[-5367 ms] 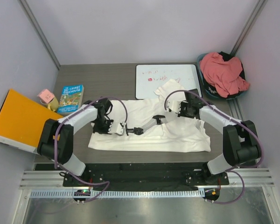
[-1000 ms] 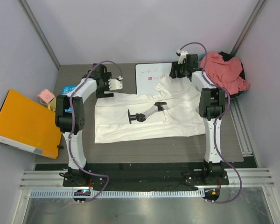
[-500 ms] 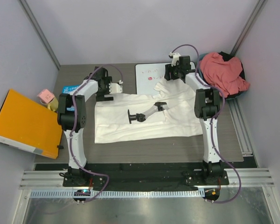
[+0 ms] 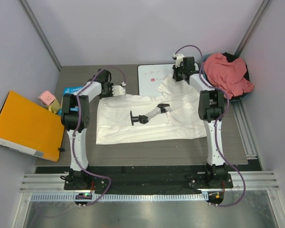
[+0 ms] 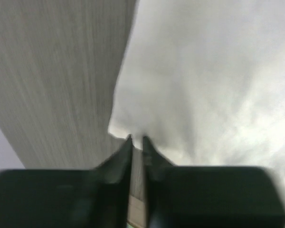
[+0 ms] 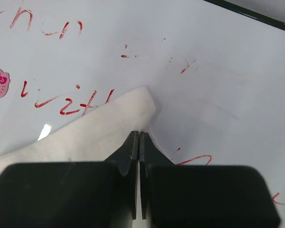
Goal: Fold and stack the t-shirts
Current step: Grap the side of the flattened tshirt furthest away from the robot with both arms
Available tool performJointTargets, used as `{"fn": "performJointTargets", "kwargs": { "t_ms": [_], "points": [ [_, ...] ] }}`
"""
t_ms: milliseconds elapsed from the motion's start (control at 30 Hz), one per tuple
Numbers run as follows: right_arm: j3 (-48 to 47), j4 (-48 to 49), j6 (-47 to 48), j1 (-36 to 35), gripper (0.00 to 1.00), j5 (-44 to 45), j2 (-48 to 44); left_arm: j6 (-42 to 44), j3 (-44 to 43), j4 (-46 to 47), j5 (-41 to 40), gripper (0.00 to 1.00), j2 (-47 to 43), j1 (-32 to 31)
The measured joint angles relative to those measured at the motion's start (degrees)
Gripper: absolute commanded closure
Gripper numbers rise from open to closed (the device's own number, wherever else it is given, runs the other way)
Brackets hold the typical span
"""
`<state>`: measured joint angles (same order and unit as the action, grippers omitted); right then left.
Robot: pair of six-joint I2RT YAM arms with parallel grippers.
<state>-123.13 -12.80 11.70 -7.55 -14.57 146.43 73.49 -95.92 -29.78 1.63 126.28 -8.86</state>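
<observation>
The white t-shirt (image 4: 147, 124) lies spread flat on the table, its far sleeve lying over the whiteboard (image 4: 154, 75). My left gripper (image 4: 118, 89) is at the shirt's far left corner. In the left wrist view its jaws (image 5: 137, 138) are nearly closed, with the cloth corner (image 5: 199, 85) between the tips. My right gripper (image 4: 180, 76) is over the whiteboard, shut at the tip of the sleeve (image 6: 85, 135), as its wrist view (image 6: 139, 133) shows. The salmon t-shirt (image 4: 228, 73) sits bunched in a dark basket at the far right.
A black and grey tool (image 4: 147, 116) lies on the middle of the white shirt. An orange folder (image 4: 23, 124), a blue book (image 4: 69, 91) and a small pink object (image 4: 46, 98) sit at the left. Walls enclose the table on three sides.
Since 5.4 s ago both arms have stretched from the shirt's middle to its far edge, and the shirt has slid away from the near edge. In the last second the right gripper shifted slightly.
</observation>
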Motion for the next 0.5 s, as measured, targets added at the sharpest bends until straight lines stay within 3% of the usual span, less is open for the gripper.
{"fn": "performJointTargets", "kwargs": {
  "t_ms": [500],
  "points": [
    [2.38, -0.79, 7.06, 0.04, 0.99, 1.11, -1.9, -0.94, 4.55, 2.32, -0.39, 1.0, -1.92, 0.02]
  ]
}}
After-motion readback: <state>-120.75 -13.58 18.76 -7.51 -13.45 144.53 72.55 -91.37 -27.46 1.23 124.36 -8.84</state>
